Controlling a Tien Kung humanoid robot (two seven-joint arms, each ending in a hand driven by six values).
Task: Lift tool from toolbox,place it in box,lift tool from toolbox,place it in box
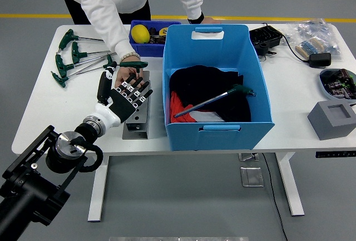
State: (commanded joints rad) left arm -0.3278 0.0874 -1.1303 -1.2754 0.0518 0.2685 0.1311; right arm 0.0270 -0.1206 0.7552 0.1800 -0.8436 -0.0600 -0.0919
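Note:
A grey metal tool block [137, 117] lies on the table left of the big blue box [261, 93]. A green T-handle key [134, 64] stands at the block's far end, and a person's hand [125, 69] holds it there. My left hand [128, 89] hovers over the block just below that key, open with fingers spread and pointing up, not touching the handle. Inside the box another green-handled T key [214, 100] lies on black cloth. My right hand is out of view.
Several green T-handle keys [75, 57] lie at the table's far left. A small blue bin [139, 46] holding a yellow item sits behind the block. A black case [265, 39], a bagged brush [311, 45], a bowl [337, 82] and a grey foam block [334, 119] are at the right.

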